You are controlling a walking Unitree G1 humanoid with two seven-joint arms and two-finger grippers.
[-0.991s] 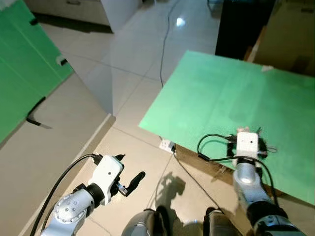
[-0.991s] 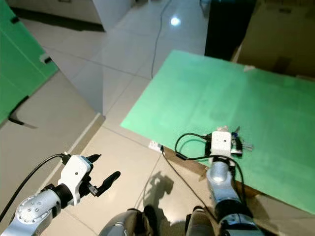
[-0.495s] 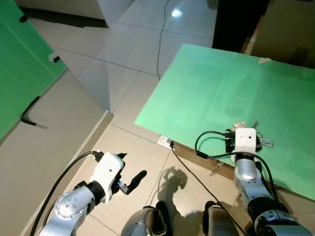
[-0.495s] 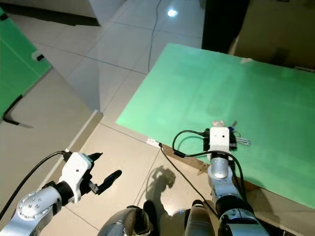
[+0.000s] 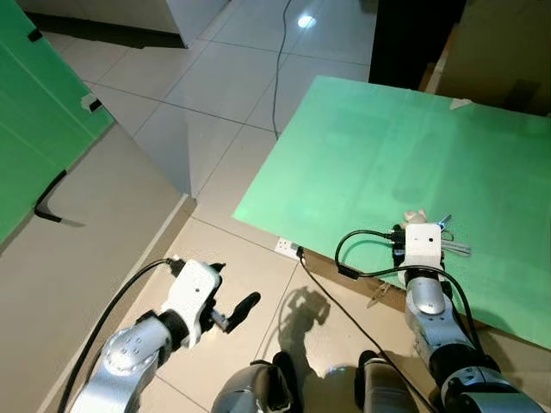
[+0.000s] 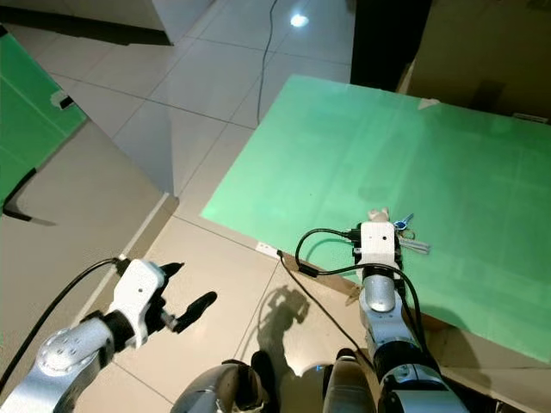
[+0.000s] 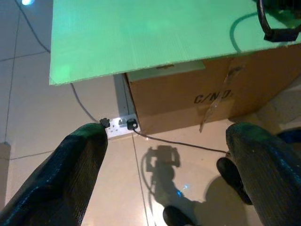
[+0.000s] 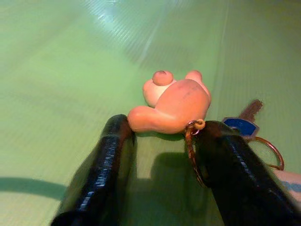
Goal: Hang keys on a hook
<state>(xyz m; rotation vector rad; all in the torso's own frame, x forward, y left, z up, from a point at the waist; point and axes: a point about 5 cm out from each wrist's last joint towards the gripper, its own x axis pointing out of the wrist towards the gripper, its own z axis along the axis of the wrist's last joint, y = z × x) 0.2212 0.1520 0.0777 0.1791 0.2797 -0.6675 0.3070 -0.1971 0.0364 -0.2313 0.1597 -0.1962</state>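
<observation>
Black-fingered left pincer (image 5: 225, 310), lower left of the head views, hangs idle over the pale tiled floor (image 5: 215, 77), fingers spread and empty; past them, its wrist camera looks at a brown cardboard box (image 7: 197, 94) under the green sheet. Centre to right: the green corrugated-plastic counter (image 5: 362, 146) carries the bunch of keys (image 6: 405, 231) on a metal ring with a peach-coloured soft figurine fob (image 8: 171, 101), lying near the counter's front edge. Over the last second the right pincer (image 8: 162, 141) has shifted only slightly at the bunch. Its two fingers are now parted, flanking the fob, one touching the ring (image 8: 190, 146); the fob is gripped between their tips. Judged stage: fingers closed on the fob, with lifting outstanding. At right, no hook can be made out.
</observation>
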